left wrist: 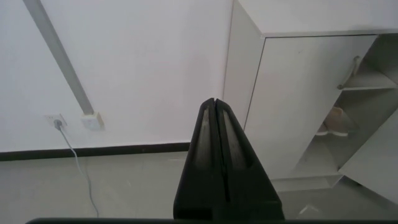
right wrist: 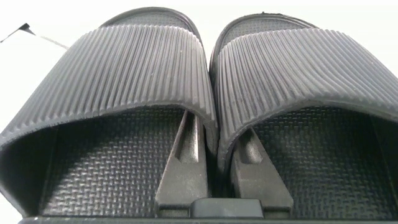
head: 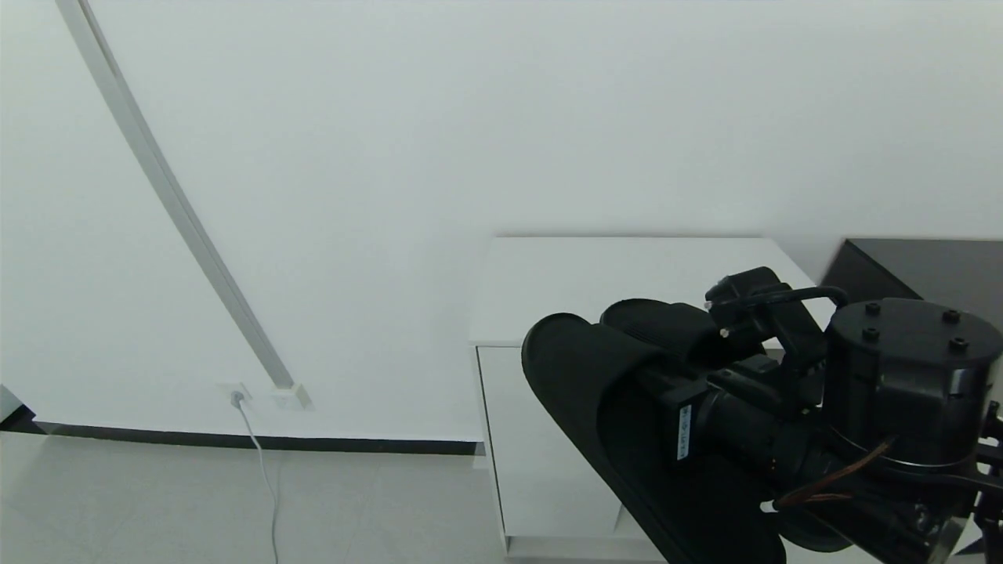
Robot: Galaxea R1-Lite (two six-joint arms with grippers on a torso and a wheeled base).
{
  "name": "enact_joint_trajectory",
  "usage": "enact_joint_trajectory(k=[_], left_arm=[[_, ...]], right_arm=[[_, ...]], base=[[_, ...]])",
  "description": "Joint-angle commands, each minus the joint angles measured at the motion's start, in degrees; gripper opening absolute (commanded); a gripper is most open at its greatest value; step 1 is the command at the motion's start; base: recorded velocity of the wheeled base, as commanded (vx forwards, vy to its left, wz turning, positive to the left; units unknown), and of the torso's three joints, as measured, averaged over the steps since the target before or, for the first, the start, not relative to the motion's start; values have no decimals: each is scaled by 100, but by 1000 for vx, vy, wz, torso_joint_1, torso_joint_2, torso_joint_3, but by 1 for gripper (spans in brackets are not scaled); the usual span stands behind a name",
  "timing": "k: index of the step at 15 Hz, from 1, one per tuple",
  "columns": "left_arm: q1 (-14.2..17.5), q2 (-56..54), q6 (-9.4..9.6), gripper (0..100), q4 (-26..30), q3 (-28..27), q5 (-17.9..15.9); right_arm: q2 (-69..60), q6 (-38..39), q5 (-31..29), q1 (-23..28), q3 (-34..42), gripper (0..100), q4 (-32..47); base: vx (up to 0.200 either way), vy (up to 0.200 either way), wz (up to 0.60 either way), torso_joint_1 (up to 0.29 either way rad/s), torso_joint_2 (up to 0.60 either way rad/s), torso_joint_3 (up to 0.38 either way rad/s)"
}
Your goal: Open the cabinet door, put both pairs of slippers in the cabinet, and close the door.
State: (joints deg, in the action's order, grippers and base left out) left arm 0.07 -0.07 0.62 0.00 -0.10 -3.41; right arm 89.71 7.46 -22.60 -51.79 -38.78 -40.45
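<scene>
A pair of black ribbed slippers (head: 580, 368) hangs in the air in front of the white cabinet (head: 611, 282), held side by side. My right gripper (right wrist: 214, 124) is shut on them, one finger under each strap, pinching the two inner sides together. In the left wrist view the cabinet (left wrist: 298, 112) shows its right side open, with a beige pair of slippers (left wrist: 336, 121) on a lower shelf. The left gripper (left wrist: 215, 102) hangs shut and empty, left of the cabinet and above the floor.
A wall socket (head: 235, 395) with a grey cable sits low on the wall left of the cabinet, under a slanted conduit strip (head: 168, 192). A dark piece of furniture (head: 925, 266) stands right of the cabinet. Bare floor lies to the left.
</scene>
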Motion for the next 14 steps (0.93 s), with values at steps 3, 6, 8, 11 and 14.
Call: enact_joint_trajectory(k=[3,6,8,11,14], left_arm=[[1,7,8,0,0,1,7],[1,7,-1,0,0,1,7],[1,7,-1,0,0,1,7],[1,7,-1,0,0,1,16],[1,7,8,0,0,1,16]], right_arm=[[117,10,1,-7,11,0,-7],[126,1,1,-7,37,0,-7],[117,1,-7,-7,46,0,-7],[117,-8,-16,-7,46,0,-7],[126,-8,-16,-7,46,0,-7]], base=[[0,0,0,0,0,0],[0,0,0,0,0,0],[0,0,0,0,0,0],[0,0,0,0,0,0],[0,-67,0,2,1,2]])
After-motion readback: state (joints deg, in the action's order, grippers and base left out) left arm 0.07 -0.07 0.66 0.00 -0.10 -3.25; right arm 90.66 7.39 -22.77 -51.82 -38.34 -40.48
